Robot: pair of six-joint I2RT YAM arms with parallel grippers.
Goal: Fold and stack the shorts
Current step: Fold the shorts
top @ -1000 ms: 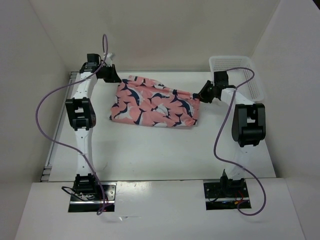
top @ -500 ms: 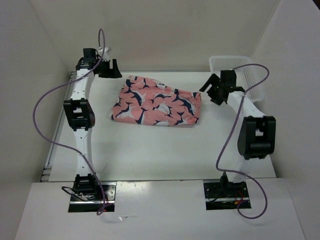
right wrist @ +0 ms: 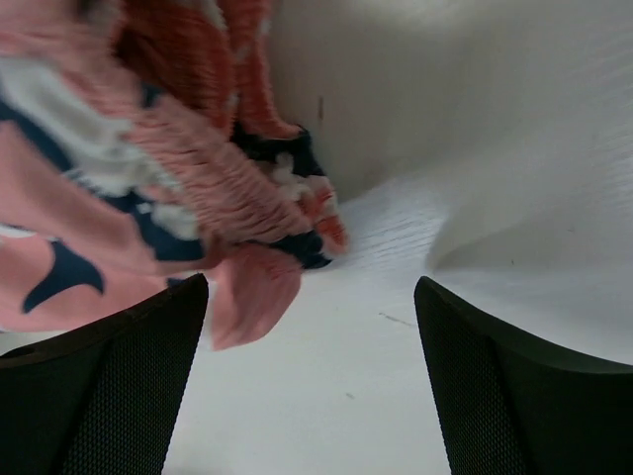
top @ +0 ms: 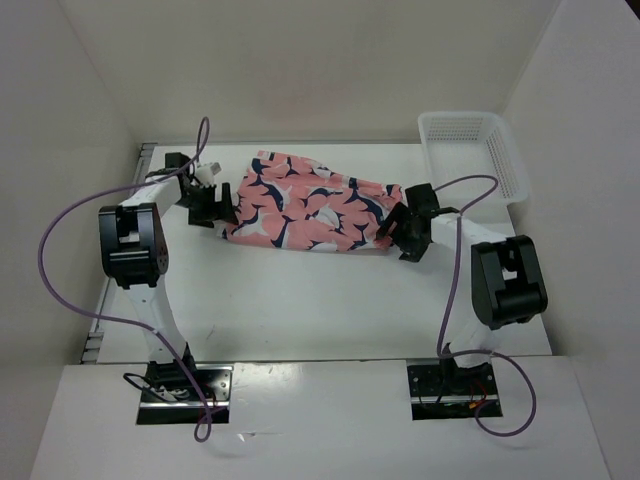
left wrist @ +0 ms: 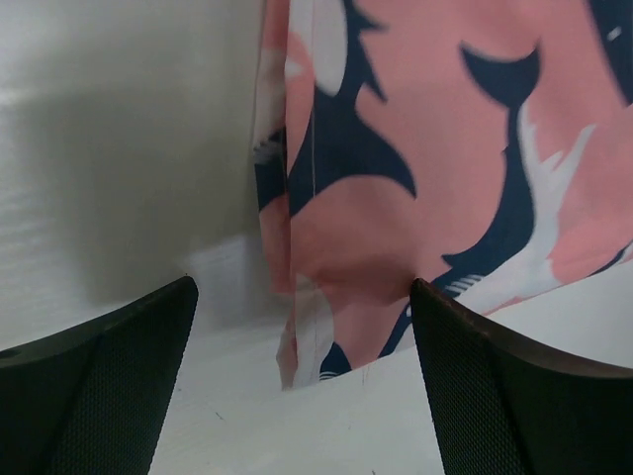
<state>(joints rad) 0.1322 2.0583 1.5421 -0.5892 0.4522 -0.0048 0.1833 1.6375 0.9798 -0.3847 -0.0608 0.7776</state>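
Both arms have swung down and inward since half a second ago, from beyond the far ends of the shorts (top: 315, 200) to its two near corners, while the garment itself has kept its place. At the shorts' left end, the left gripper (top: 213, 206) sits low against the near-left corner, its jaws spread wide and clamped on nothing. In the left wrist view its two dark fingers (left wrist: 99, 386) stand well apart, and the folded edge and corner of the fabric lie on the table (top: 300, 300) in the gap between them, touching neither pad as far as can be seen. The shorts lie flat in the middle, a long salmon-pink shape with navy and white bird-like prints, running from the far left down toward the near right, narrower at the right end. At the shorts' right end the right gripper (top: 405, 235) is down at the near-right corner, also wide open and empty. In the right wrist view the gathered, ruffled band of the garment bunches just above and beside the left-hand finger (right wrist: 109, 386), and bare tabletop shows between the two fingers; whether that finger touches the cloth I cannot tell. Right of the shorts and farther back, well apart from it, stands a white mesh basket (top: 505, 160).
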